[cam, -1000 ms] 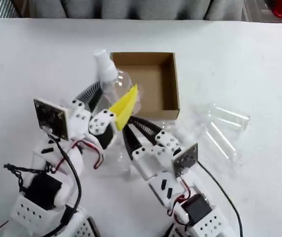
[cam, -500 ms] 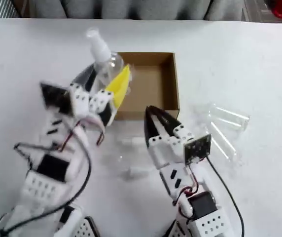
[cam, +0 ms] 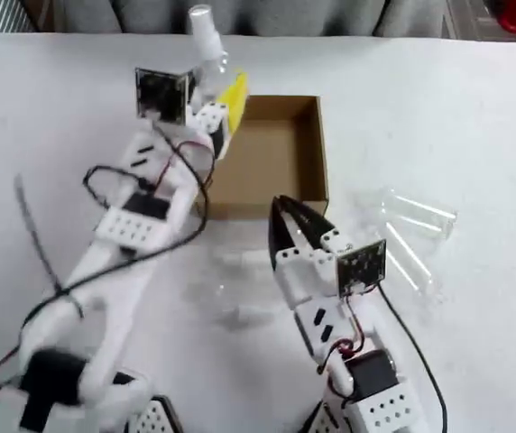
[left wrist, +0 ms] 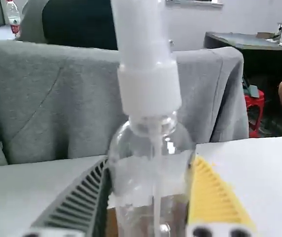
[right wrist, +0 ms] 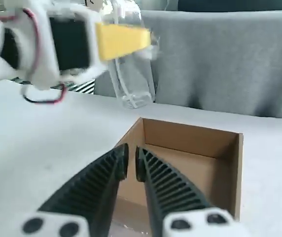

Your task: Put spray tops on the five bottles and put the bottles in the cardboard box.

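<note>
The left gripper (left wrist: 148,200) was clamped on the bottle (left wrist: 148,182), one grey finger and one yellow finger squeezing the clear body just under the shoulder. The spray top (left wrist: 148,74) was already on. From the high view the bottle (cam: 213,65) was up in the air by the far left corner of the cardboard box (cam: 317,153), not inside it yet. The right wrist view showed its bottom hanging clear above the box (right wrist: 190,140).

My take on how it handles: an empty thin plastic bottle, so very light, but smooth and round, meaning it could twist or slide in the grip. The walls probably flex if pinched hard. The white top makes it top-heavy, so grabbing the body high up near the shoulder, like here, seems right. I wouldn't grab the spray head itself, since it might pop or turn loose.

The right gripper (right wrist: 131,160) sat low in front of the box, pinched nearly closed with nothing in it. More clear bottles (cam: 411,236) lay on the table to its right.
</note>
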### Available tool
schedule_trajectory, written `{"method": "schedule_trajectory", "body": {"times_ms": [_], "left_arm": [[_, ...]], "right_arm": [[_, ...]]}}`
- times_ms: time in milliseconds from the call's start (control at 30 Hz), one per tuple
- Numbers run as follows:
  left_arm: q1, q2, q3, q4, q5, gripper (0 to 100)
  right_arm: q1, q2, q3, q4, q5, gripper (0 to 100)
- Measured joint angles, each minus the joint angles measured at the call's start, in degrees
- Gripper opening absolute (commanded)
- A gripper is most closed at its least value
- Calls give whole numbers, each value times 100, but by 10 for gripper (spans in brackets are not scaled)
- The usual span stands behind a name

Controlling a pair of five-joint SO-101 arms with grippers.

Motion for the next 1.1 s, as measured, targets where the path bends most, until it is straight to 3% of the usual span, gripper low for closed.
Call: {"method": "schedule_trajectory", "body": {"times_ms": [200,367,700,1100], "left_arm": [[-237,1574,-756,-774,-18,23],[-237,2558,-1257,-914,-18,22],[-237,3112,-1371,-914,-35,22],[-237,4413,-2532,-914,-35,24]], "right_arm": [[0,0,0,0,0,16],[0,0,0,0,0,16],[0,0,0,0,0,16],[0,0,0,0,0,16]]}}
